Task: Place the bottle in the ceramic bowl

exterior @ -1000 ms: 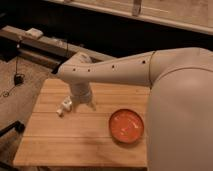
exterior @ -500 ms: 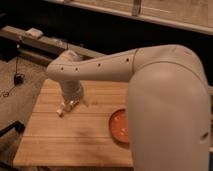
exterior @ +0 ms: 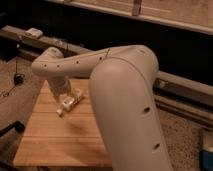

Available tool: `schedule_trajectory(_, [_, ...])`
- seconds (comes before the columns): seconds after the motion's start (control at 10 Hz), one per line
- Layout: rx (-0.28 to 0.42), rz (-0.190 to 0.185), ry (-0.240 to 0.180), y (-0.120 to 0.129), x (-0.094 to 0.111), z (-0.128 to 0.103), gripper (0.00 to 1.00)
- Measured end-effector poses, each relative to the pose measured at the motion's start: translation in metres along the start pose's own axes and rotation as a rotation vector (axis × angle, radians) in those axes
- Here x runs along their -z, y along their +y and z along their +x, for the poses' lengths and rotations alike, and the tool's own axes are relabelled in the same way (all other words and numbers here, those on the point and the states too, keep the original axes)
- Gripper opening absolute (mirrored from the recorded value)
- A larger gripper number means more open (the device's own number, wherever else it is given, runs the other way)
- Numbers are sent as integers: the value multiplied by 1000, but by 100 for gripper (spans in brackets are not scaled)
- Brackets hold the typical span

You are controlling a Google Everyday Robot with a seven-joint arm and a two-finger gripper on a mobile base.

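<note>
Camera view: we see the gripper (exterior: 71,98) well above the wooden table's (exterior: 50,137) left part, the bottle (exterior: 66,104) on the table well below it, not in its grip. Bare boards run to the near edge; our arm (exterior: 125,95) hides the right side.

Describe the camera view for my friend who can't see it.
A big white robot arm reaches down over a wooden table, with its gripper still well above a small whitish bottle. The arm hides the table's right side, and no ceramic bowl is in sight.
</note>
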Motion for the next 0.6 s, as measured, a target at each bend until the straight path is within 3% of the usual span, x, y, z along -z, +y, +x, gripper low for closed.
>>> schedule_trajectory(0.2, [-74,10,-6,4,-19,-14,65])
schedule_trajectory(0.6, [-148,-19,9,13,-40,-34,65])
